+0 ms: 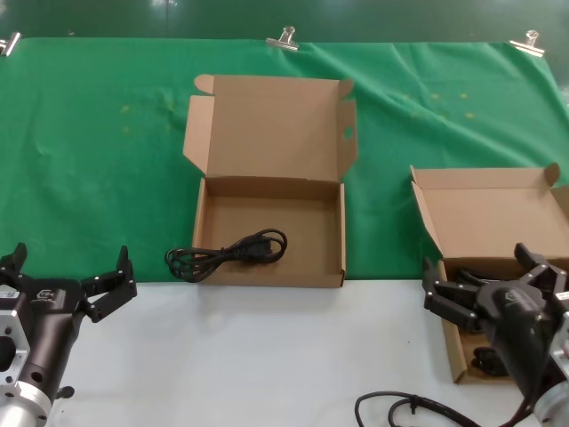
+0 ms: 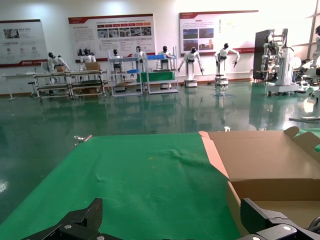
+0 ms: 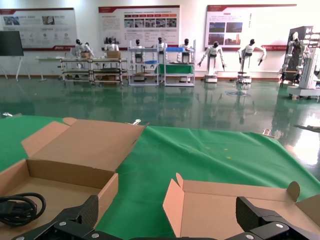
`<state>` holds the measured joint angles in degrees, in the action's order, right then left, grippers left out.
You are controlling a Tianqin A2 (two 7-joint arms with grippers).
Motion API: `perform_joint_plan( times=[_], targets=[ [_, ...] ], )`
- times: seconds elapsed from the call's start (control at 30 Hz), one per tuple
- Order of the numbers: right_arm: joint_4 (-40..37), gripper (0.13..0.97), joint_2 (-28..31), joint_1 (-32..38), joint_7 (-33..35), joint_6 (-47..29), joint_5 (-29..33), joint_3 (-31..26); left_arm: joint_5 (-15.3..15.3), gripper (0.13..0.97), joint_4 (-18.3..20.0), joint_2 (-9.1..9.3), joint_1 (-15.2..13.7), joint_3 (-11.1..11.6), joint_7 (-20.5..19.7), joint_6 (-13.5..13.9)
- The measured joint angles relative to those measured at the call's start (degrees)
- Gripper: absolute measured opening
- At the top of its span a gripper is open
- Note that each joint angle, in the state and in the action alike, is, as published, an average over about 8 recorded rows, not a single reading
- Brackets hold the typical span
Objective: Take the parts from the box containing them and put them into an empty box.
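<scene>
Cables [image 1: 487, 358] are left in the source box [image 1: 498, 227] under your right gripper [image 1: 484, 289], so bring it straight down onto the middle of a bundle, clear of the cardboard walls. That gripper is spread wide and holds nothing. One cable [image 1: 229, 252] already lies in the receiving box [image 1: 271, 191], trailing over its left edge, while your left gripper [image 1: 76, 286] waits wide and empty over the white table [image 1: 267, 356].

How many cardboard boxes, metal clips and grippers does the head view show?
Brown corrugated cardboard mailer boxes: 2
Silver metal spring clips on the green cloth's far edge: 3
Black robot grippers: 2, left gripper and right gripper
Total: 7
</scene>
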<state>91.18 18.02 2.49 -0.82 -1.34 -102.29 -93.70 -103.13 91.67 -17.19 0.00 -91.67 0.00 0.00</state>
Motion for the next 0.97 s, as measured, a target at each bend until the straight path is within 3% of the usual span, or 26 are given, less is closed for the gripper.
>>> perform_joint_plan(
  times=[0.97],
  targets=[
    [0.0,0.966,0.0,0.0,0.0,0.0,0.0,0.0,0.0,0.966,0.0,0.00,0.0,0.0,0.0,0.0]
  ],
)
